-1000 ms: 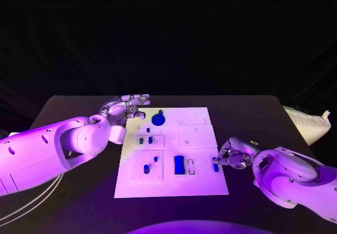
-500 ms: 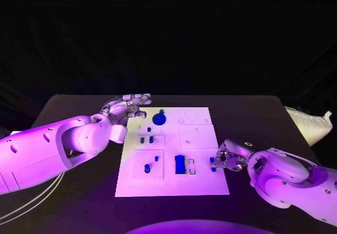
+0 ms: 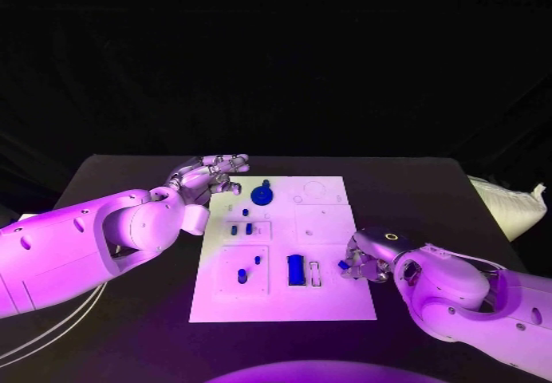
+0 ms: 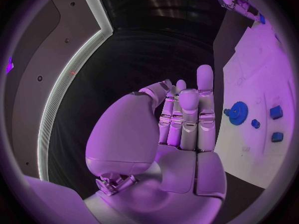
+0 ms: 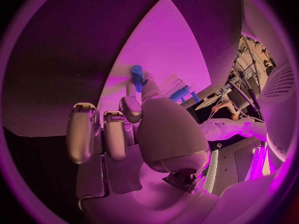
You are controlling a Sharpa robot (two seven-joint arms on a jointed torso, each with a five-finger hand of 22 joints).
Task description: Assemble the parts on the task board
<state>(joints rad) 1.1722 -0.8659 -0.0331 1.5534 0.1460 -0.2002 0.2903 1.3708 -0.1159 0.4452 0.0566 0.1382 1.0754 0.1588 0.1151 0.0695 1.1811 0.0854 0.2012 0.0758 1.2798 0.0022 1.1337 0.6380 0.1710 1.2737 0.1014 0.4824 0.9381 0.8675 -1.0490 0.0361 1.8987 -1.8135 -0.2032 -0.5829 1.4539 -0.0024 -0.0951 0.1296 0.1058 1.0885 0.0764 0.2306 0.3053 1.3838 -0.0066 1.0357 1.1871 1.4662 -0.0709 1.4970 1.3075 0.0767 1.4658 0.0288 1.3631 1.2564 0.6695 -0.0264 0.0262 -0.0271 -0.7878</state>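
The white task board point(image 3: 328, 299) lies mid-table. On it are a blue gear point(image 3: 262, 194), a long blue block point(image 3: 294, 270) and several small blue parts, such as one point(image 3: 242, 276) near the left edge. My right hand point(image 3: 366, 259) is at the board's right edge and pinches a small blue peg point(image 3: 344, 264) just over the board; the right wrist view shows the peg point(image 5: 136, 77) between its fingertips point(image 5: 147, 84). My left hand point(image 3: 213, 177) hovers off the board's far left corner, fingers straight, holding nothing. In the left wrist view the gear is to the right of the left hand point(image 4: 181, 129).
A white bag point(image 3: 506, 206) lies at the table's right edge. White cables point(image 3: 46, 335) run along the table's near left. Dark bare table point(image 3: 127, 171) surrounds the board on all sides.
My right hand has moved left onto the board's right edge, carrying the blue peg with it. The left hand has stayed where it was.
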